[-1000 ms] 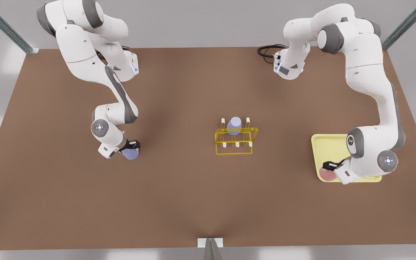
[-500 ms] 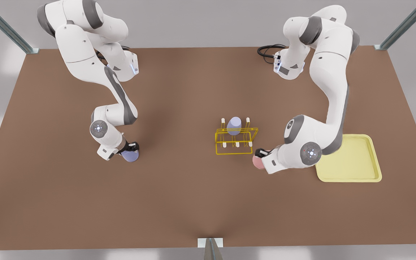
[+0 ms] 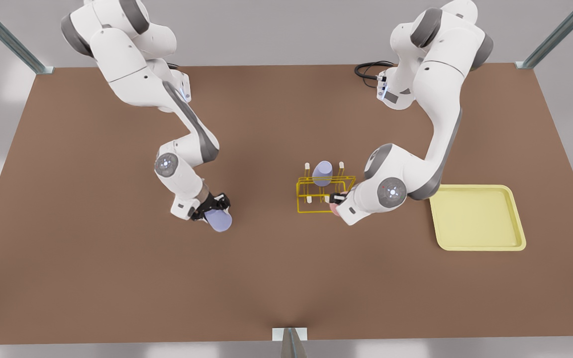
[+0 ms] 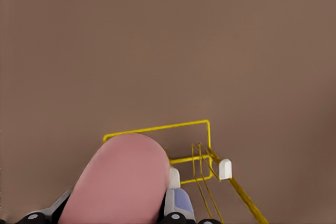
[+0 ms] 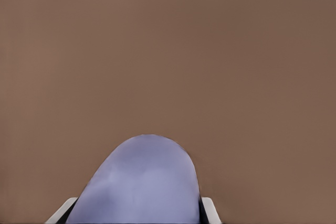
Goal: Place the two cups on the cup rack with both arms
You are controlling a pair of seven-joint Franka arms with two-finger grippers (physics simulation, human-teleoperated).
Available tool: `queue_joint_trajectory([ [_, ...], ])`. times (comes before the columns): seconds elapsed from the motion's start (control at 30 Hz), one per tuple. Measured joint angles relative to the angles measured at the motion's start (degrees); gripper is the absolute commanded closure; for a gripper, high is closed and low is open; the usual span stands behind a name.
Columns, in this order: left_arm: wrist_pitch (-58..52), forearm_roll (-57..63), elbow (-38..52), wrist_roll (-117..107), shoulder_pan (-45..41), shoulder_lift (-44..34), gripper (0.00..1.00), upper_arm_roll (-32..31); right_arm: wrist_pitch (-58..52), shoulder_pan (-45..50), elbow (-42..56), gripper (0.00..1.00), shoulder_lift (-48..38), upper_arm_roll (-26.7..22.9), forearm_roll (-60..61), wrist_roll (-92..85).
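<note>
The yellow wire cup rack (image 3: 324,198) stands mid-table with white-tipped pegs, and one lavender cup (image 3: 322,172) sits upside down on a back peg. My left gripper (image 3: 337,200), on the arm at the front view's right, is shut on the salmon pink cup (image 3: 334,209) at the rack's near right corner. In the left wrist view the pink cup (image 4: 123,182) hangs beside the rack's frame (image 4: 157,128) and a peg (image 4: 225,169). My right gripper (image 3: 213,206) is shut on a second lavender cup (image 3: 219,220), well to the rack's left. That cup (image 5: 142,182) is over bare table.
A flat pale-yellow tray (image 3: 478,217) lies at the front view's right, with nothing on it. A black cable (image 3: 368,69) coils at the table's far edge. The brown table (image 3: 266,278) stretches wide in front of the rack.
The left gripper carried the pink cup off the tray and across to the rack's right corner. The right gripper moved its lavender cup toward the rack in the last half second.
</note>
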Motion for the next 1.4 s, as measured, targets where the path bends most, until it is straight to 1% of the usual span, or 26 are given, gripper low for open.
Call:
queue_joint_trajectory([
  [0.2,0.27,1.54,-1.26,-5.22,0.05,-0.47,0.22,0.05,1.59,0.40,6.65,0.13,3.21,6.52,7.24,-0.16],
  [0.3,0.42,1.70,-1.52,-7.53,-0.05,-0.44,0.22,-0.02,1.98,0.50,9.50,0.13,4.72,8.86,11.34,-0.23],
  [0.33,0.48,1.68,-1.58,-8.23,-0.05,-0.36,0.13,-0.03,2.08,0.56,10.15,0.13,5.11,9.28,12.40,-0.25],
  [0.37,0.56,1.61,-1.62,-8.86,-0.04,-0.29,0.00,-0.03,2.17,0.63,10.69,0.13,5.40,9.90,13.35,-0.26],
  [0.67,1.12,2.08,-3.39,-12.88,0.31,-0.36,0.00,-0.02,2.66,4.01,15.71,0.13,9.13,13.55,20.27,-0.38],
  [0.93,0.23,2.84,-5.24,-15.28,-0.15,-1.26,0.00,-1.17,2.86,4.94,18.99,0.13,12.93,16.22,21.33,-0.41],
  [1.07,-1.28,3.12,-5.88,-15.87,0.02,-2.07,0.00,-1.41,2.82,5.01,19.62,0.13,14.23,16.71,21.30,-0.44],
  [1.1,-1.65,3.18,-6.59,-15.97,0.04,-2.45,0.00,-1.42,2.77,5.01,20.00,0.12,14.68,16.89,21.29,-0.44],
  [1.13,-2.03,3.22,-7.06,-16.07,0.04,-2.69,0.00,-1.42,2.70,5.02,20.32,0.07,15.07,17.01,21.26,-0.44],
  [1.17,-2.43,3.27,-7.30,-16.17,0.04,-2.80,0.00,-1.43,2.63,5.00,20.63,0.00,15.47,17.11,21.25,-0.44],
  [1.4,-3.95,3.69,-8.71,-16.74,0.32,-2.96,0.00,-2.07,1.83,5.13,24.06,0.00,16.71,18.08,21.32,-0.38],
])
